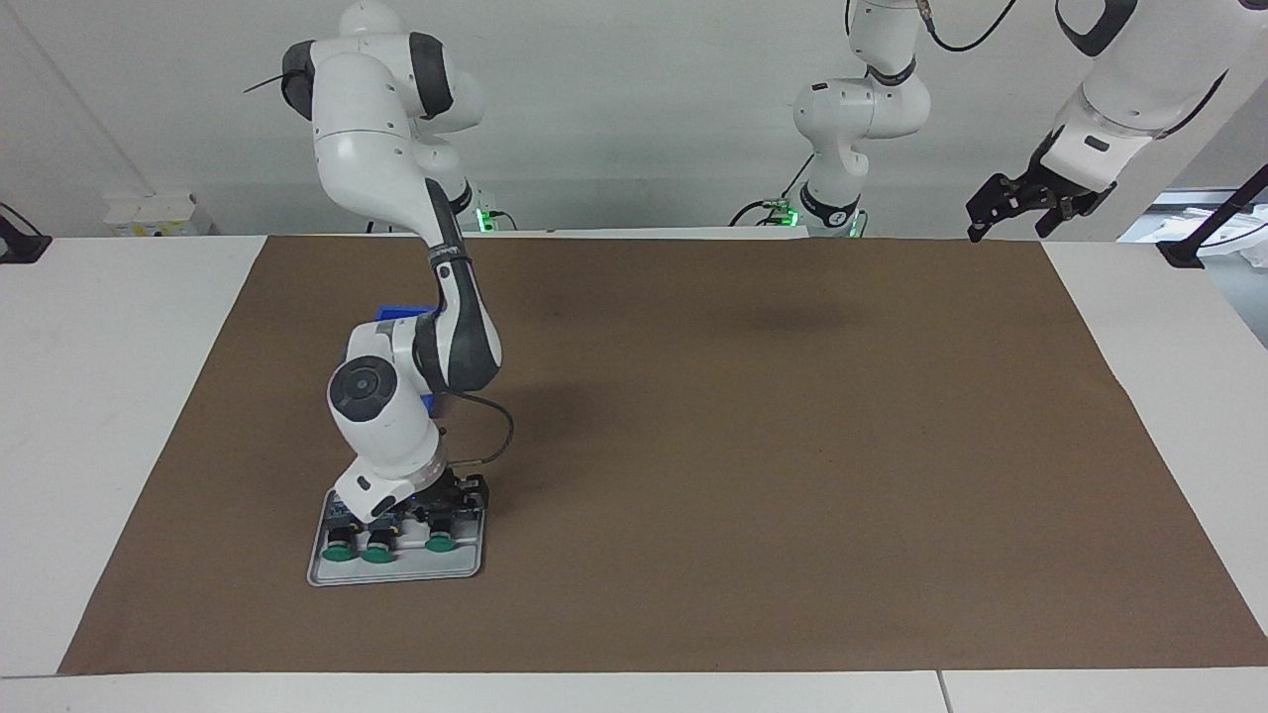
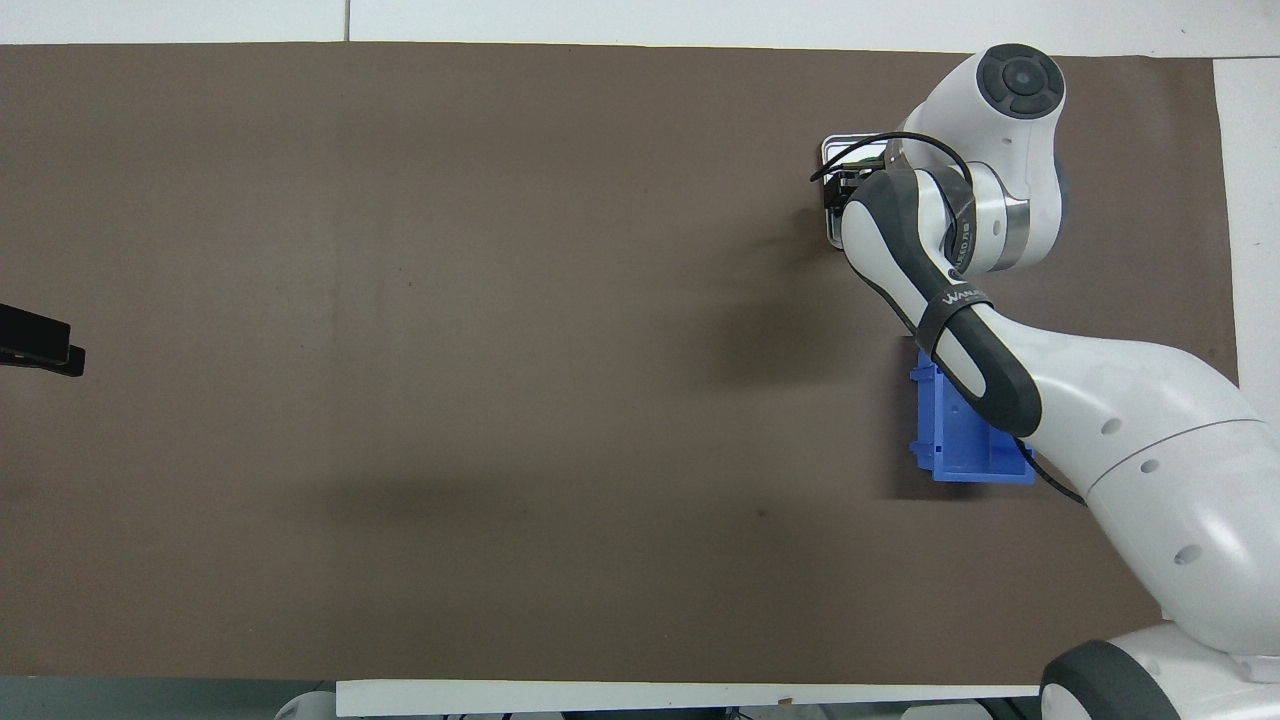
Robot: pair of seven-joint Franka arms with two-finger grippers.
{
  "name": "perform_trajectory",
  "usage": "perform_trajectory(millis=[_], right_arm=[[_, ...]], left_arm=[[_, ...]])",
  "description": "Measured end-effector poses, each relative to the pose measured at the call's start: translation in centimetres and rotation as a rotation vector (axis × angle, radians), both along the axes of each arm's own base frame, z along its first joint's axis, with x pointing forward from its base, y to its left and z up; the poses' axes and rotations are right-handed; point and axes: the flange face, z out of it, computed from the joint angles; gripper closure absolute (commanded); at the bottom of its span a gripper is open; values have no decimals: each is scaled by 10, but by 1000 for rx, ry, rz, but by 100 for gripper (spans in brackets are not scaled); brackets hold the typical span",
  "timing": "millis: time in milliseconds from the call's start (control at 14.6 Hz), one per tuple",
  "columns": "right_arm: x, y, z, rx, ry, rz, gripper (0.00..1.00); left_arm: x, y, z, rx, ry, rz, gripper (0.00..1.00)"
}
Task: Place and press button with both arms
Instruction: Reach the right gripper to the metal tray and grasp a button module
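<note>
While right gripper [image 1: 443,503] sits low in tray [image 1: 396,572], grip unclear, left gripper [image 1: 1030,203] waits wide.

One camera is sitting high across the table, facing me; my two bases are showing at the top of its picture, and it is taking in the whole flat brown paper mat [image 1: 693,446] plus the white table's [image 1: 99,396] margins, from well back. The other is hanging high above my own end, looking forward and steeply down, so my arms are entering from the side edges. It is framing tighter, mostly mat. Both are covering the mat, the light grey flat tray [image 1: 396,569] [image 2: 830,150] and the blue plastic open bin [image 1: 401,315] [image 2: 960,440], half a turn apart.
</note>
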Motion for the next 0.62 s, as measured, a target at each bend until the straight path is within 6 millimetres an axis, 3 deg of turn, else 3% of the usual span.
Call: perform_trajectory(millis=[68, 205, 274, 479, 616], right_arm=[[0, -2, 2, -1, 2, -1, 57], [-2, -6, 8, -4, 23, -3, 91], [-3, -6, 10, -5, 40, -3, 100], [-3, 0, 18, -6, 56, 7, 100], [-6, 11, 33, -4, 75, -15, 100]], left_arm=[[0, 0, 0, 0, 0, 0, 0], [0, 0, 0, 0, 0, 0, 0], [0, 0, 0, 0, 0, 0, 0], [0, 0, 0, 0, 0, 0, 0], [0, 0, 0, 0, 0, 0, 0]])
